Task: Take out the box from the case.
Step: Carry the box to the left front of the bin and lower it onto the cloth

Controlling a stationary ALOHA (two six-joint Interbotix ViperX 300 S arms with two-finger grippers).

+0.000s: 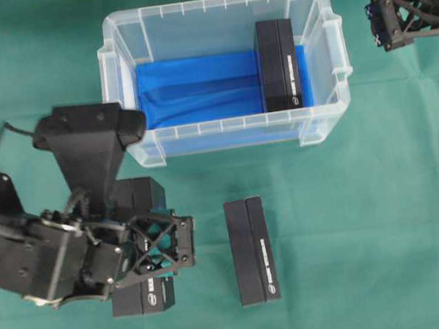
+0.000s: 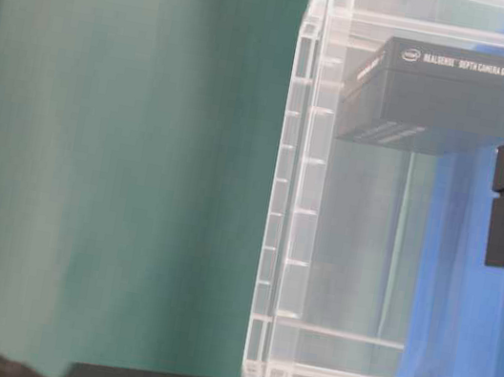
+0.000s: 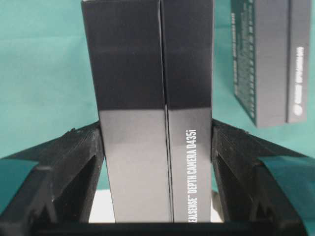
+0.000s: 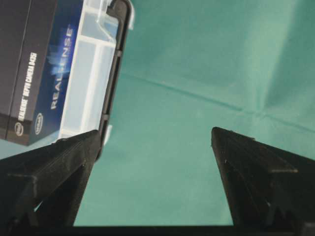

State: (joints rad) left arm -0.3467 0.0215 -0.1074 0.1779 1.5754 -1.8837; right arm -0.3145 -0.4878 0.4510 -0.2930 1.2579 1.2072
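Note:
The clear case with its blue floor stands at the back of the green cloth. One black box lies inside it against the right wall, and shows through the wall in the table-level view. My left gripper is in front of the case at the lower left, shut on another black box that is held up above the cloth. In the left wrist view both fingers press that box on its long sides. My right gripper hangs open and empty at the far right of the case.
A third black box lies on the cloth in front of the case, right of the held one, also in the left wrist view. The right wrist view shows the case's corner and bare cloth between the open fingers.

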